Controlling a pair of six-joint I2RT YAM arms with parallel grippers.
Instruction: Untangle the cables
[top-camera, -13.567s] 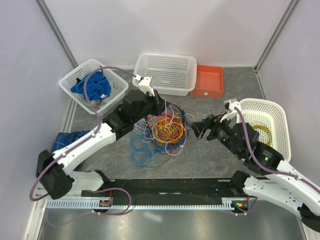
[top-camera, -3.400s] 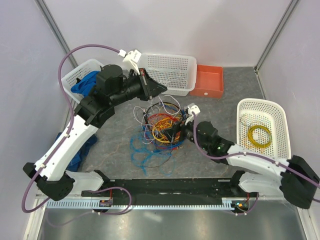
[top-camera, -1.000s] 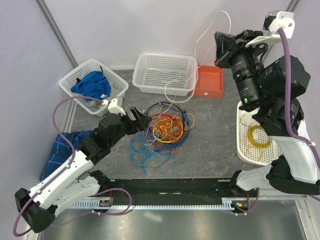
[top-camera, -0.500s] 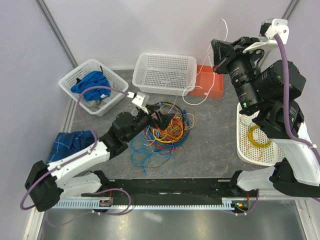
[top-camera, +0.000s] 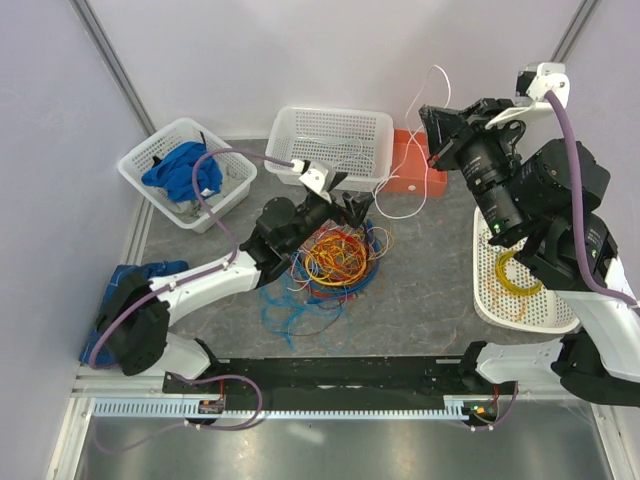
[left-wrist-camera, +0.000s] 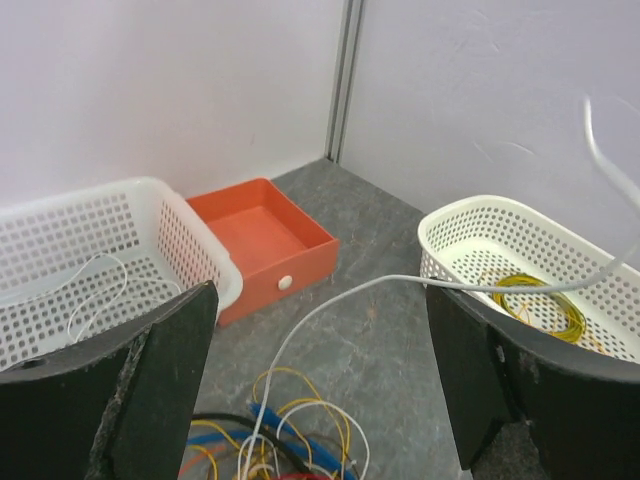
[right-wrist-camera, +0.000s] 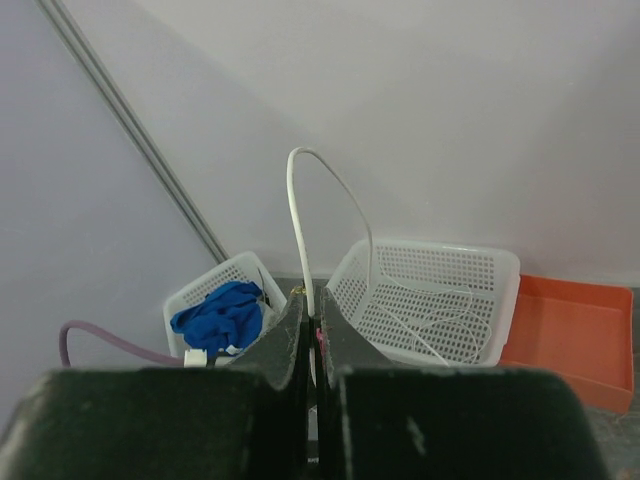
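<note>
The cables (top-camera: 333, 257) lie in a tangled pile of yellow, orange, red, blue, black and white loops at the table's middle. My left gripper (top-camera: 347, 204) hovers well above the pile's far edge, open. A white cable (left-wrist-camera: 330, 300) rises out of the pile (left-wrist-camera: 290, 440) and passes between its fingers (left-wrist-camera: 160, 380) without touching either. That white cable (top-camera: 405, 205) arcs up to my right gripper (top-camera: 432, 135), held high above the orange tray. In the right wrist view the right gripper (right-wrist-camera: 311, 318) is shut on the white cable (right-wrist-camera: 298, 220).
A white basket (top-camera: 330, 145) with thin white wire stands at the back, and an orange tray (top-camera: 418, 165) beside it. The left basket (top-camera: 185, 170) holds blue cloth. The right basket (top-camera: 525, 260) holds a yellow coil (left-wrist-camera: 530, 300). More blue cloth (top-camera: 135, 285) lies at far left.
My left gripper has reached right and forward over the pile's far side. The right arm has risen, holding the white cable, whose loop has shifted.
</note>
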